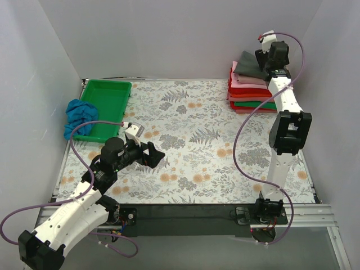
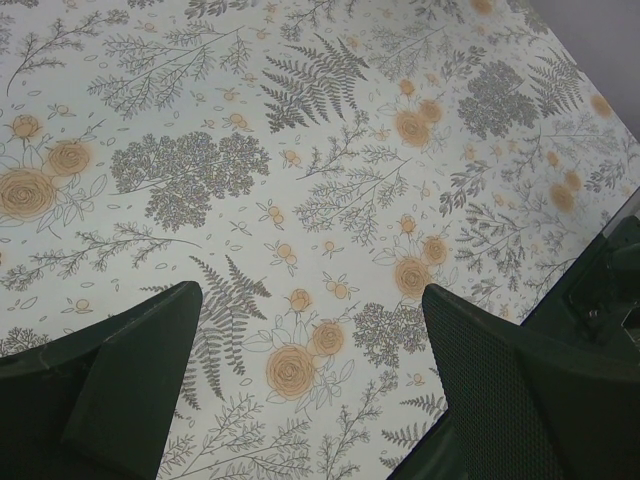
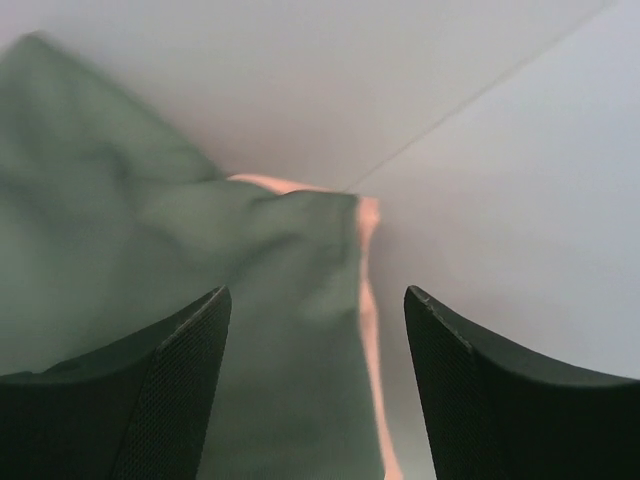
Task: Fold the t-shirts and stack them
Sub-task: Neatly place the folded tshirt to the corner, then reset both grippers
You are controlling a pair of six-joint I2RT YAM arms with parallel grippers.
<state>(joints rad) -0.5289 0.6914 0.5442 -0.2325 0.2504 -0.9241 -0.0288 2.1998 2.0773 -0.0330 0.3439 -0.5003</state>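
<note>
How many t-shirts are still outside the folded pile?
1: the crumpled blue t-shirt at the table's left edge, against the green tray. The stack sits far right; I see none hidden.

Top view over table point(image 1: 197, 163), left wrist close above it, right wrist at t-shirts point(image 3: 120, 200)

I count two grippers, my left gripper point(image 2: 311, 288) and right gripper point(image 3: 317, 290), one green tray point(image 1: 107, 94), one crumpled blue t-shirt point(image 1: 77, 115) and one stack of folded t-shirts point(image 1: 250, 93).
</note>
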